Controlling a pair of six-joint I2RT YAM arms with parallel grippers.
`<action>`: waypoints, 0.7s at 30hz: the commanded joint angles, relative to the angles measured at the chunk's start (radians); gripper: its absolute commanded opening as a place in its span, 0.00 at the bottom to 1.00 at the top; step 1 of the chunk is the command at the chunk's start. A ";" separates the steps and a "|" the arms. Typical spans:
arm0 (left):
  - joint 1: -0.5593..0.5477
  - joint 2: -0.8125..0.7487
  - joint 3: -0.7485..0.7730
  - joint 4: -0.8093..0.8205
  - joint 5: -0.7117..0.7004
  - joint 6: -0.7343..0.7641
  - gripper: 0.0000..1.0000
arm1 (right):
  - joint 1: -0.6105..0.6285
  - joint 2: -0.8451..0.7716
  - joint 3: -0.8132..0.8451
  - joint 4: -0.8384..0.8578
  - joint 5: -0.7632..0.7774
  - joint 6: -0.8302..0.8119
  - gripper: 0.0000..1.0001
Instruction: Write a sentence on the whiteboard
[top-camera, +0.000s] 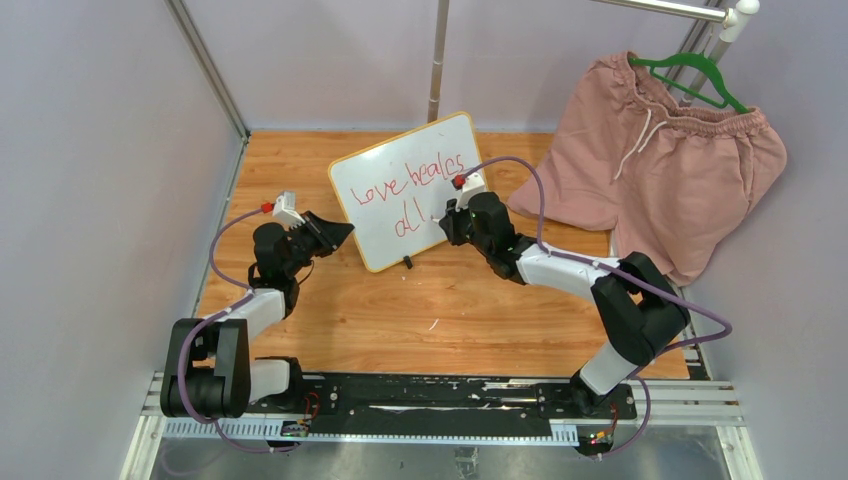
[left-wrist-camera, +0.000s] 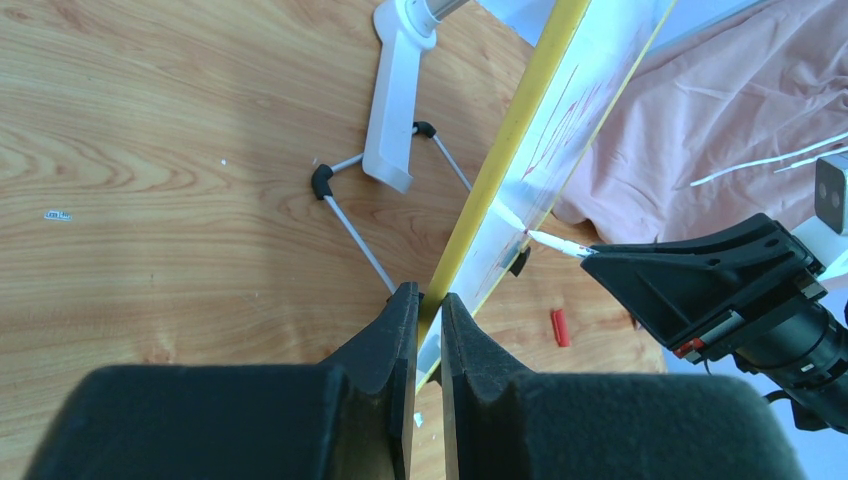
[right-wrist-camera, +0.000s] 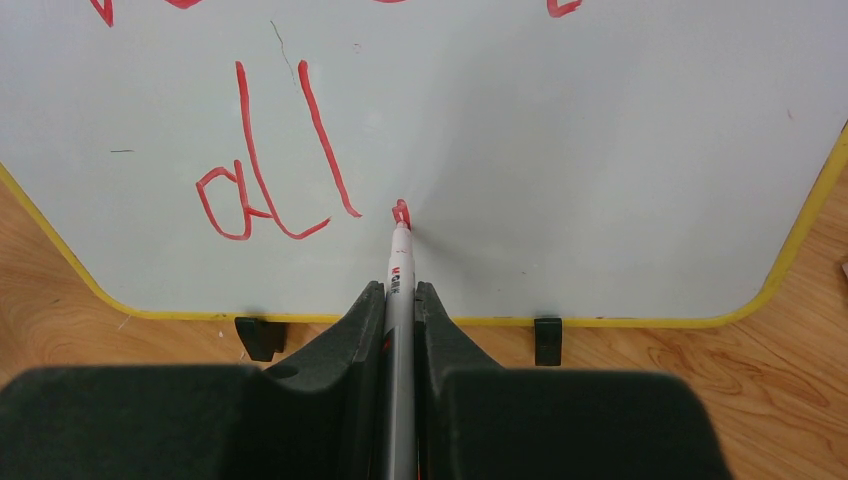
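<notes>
A wooden table (top-camera: 420, 310) between pale walls carries the board (top-camera: 378, 238), which stands in the far middle on two black feet, leaning back a little, its face toward the near side. Pink shorts (top-camera: 660, 170) hang at the far right. The sentence (top-camera: 410, 178) is in red on two lines, "love heales" above and "all" below.

The right gripper (right-wrist-camera: 399, 296) is clamped on a marker (right-wrist-camera: 399, 262). The board's face lies straight ahead of it, and the marker's long axis points almost square into that face. The tip touches the board just right of "all", where a small red mark sits. The right arm is the nearer one to this place: its elbow is bent out to the right and the forearm runs left and far to the board. The left gripper (left-wrist-camera: 428, 305) is closed on the board's yellow frame at the left edge, its arm folded near the base. I judge that only a closing sign is left, so the next stroke should need short moves along the face, the tip kept in light contact
</notes>
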 joint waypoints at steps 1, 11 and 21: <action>0.000 -0.023 -0.010 0.012 -0.008 0.004 0.00 | 0.012 -0.012 0.013 -0.003 0.021 -0.009 0.00; 0.000 -0.023 -0.012 0.012 -0.015 0.004 0.00 | 0.013 -0.140 -0.059 0.001 -0.023 0.004 0.00; 0.000 -0.034 -0.015 -0.002 -0.028 0.015 0.02 | 0.014 -0.420 -0.151 -0.140 -0.012 0.008 0.00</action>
